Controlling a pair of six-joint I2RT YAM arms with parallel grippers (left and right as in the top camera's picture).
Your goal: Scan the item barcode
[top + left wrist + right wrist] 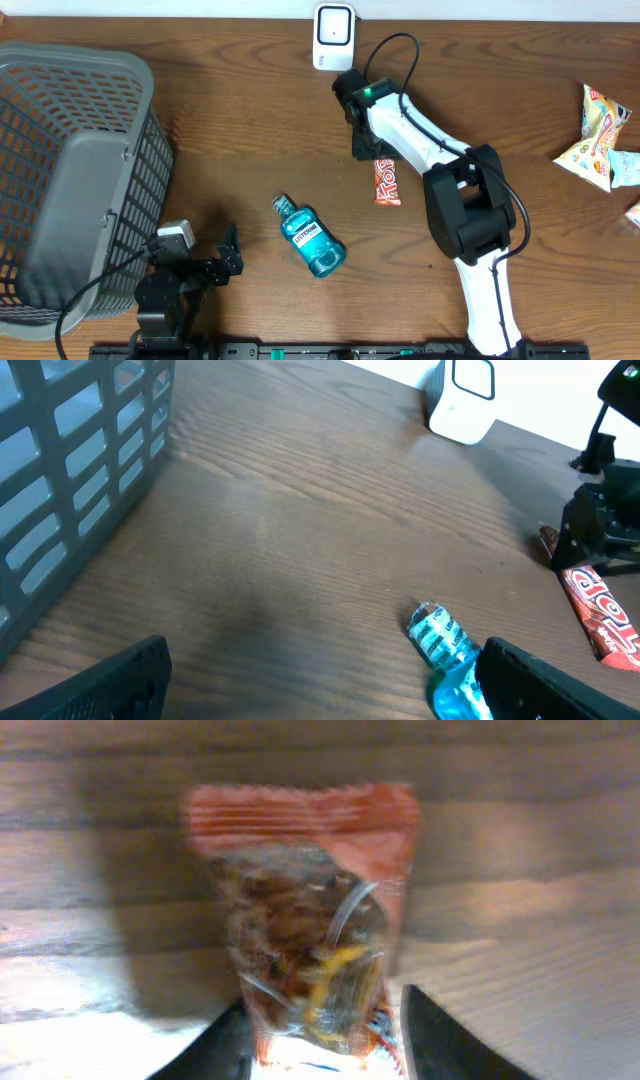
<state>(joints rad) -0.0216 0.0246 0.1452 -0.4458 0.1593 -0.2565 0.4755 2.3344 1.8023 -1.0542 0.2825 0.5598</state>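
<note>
An orange-red snack bar (387,183) lies on the wooden table, also in the left wrist view (600,610). My right gripper (368,152) is down over its far end. In the right wrist view the blurred snack bar (300,900) fills the space between the jaws of the right gripper (322,1020). One finger touches it and the other sits a sliver from its edge, so a firm grip is unclear. The white barcode scanner (333,35) stands at the table's far edge. My left gripper (228,258) rests wide open at the near left, holding nothing.
A blue mouthwash bottle (312,240) lies near the middle, just beside the left gripper's right finger (540,685). A grey plastic basket (70,170) takes up the left side. Several snack packets (600,135) lie at the right edge.
</note>
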